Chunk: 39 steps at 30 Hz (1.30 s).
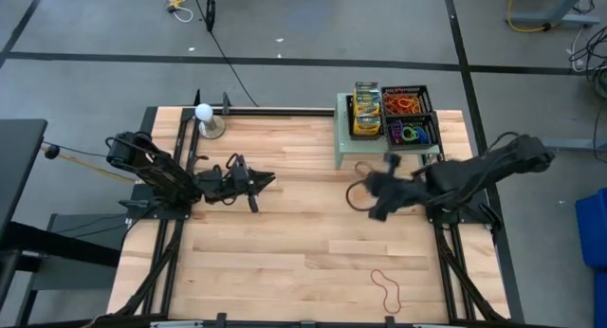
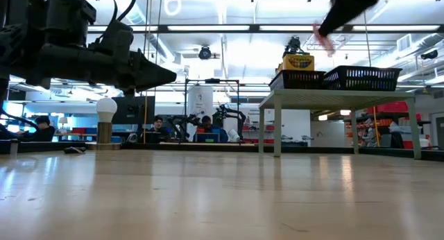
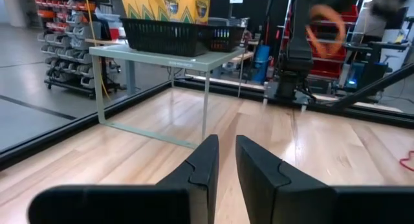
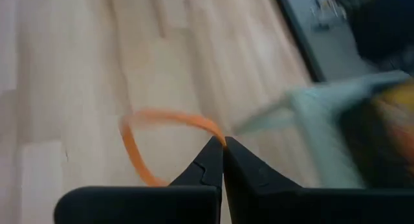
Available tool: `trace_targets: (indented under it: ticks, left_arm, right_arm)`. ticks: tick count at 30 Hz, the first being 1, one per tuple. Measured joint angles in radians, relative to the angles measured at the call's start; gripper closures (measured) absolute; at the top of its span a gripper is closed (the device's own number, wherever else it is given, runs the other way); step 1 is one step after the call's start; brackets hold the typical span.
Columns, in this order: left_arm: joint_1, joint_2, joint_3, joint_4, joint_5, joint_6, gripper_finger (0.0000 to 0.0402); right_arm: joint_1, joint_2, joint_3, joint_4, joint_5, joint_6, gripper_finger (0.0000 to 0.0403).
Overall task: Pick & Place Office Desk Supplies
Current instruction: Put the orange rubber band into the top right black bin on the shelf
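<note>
the right gripper [image 4: 223, 146], pinched tight on an orange rubber band [image 4: 139, 149], hangs above the butcher-block table [image 1: 285, 262] just in front of the small pale-green stand [image 1: 343, 148] at the table's far edge. the loop dangles free from the closed fingertips, clear of the wood. on the stand sit black mesh baskets [image 1: 417, 119]: one holds yellow-green crayon boxes [image 1: 366, 108], the others hold tangles of orange, red, purple and green bands. by the look of it much of the sorting is done, and this band seems bound for the same baskets. at least one piece of work remains: a reddish rubber band [image 1: 387, 290] lies alone on the wood near the front edge, well apart from both arms. the left gripper [image 3: 223, 160] waits over the table's left side, empty, its fingers standing a narrow gap apart. a white ball on its small stand [image 1: 205, 119] sits untouched at the far left.
</note>
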Motion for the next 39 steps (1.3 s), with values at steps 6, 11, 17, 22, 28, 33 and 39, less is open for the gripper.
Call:
trace_targets:
  ticks: [6, 11, 17, 22, 28, 33, 39]
  left_arm:
    - [0.000, 0.000, 0.002, -0.002, 0.004, 0.004, 0.0344]
    - [0.000, 0.000, 0.002, -0.002, 0.007, 0.003, 0.0344]
    - [-0.002, 0.000, 0.002, -0.001, 0.007, -0.002, 0.0344]
    - [-0.002, 0.000, 0.002, -0.001, 0.009, -0.002, 0.0344]
    - [-0.002, 0.000, 0.002, 0.000, 0.009, -0.002, 0.0344]
    - [-0.002, 0.000, 0.002, -0.001, 0.008, -0.017, 0.0344]
    - [0.000, 0.000, 0.002, -0.001, 0.007, -0.032, 0.0344]
  right_arm:
    - [-0.195, -0.003, 0.298, -0.588, 0.039, 0.236, 0.0396]
    - [-0.522, -0.020, 0.360, -0.646, 0.108, 0.148, 0.0396]
    - [-0.958, -0.014, 0.315, -0.346, 0.142, -0.149, 0.0396]
    - [-1.210, 0.025, 0.231, -0.116, -0.020, -0.302, 0.0396]
    - [-1.292, 0.107, 0.140, -0.012, -0.116, -0.340, 0.0396]
    - [-1.292, 0.139, 0.128, -0.011, -0.109, -0.333, 0.0362]
    - [-1.270, 0.116, 0.128, 0.002, -0.022, -0.334, 0.0264]
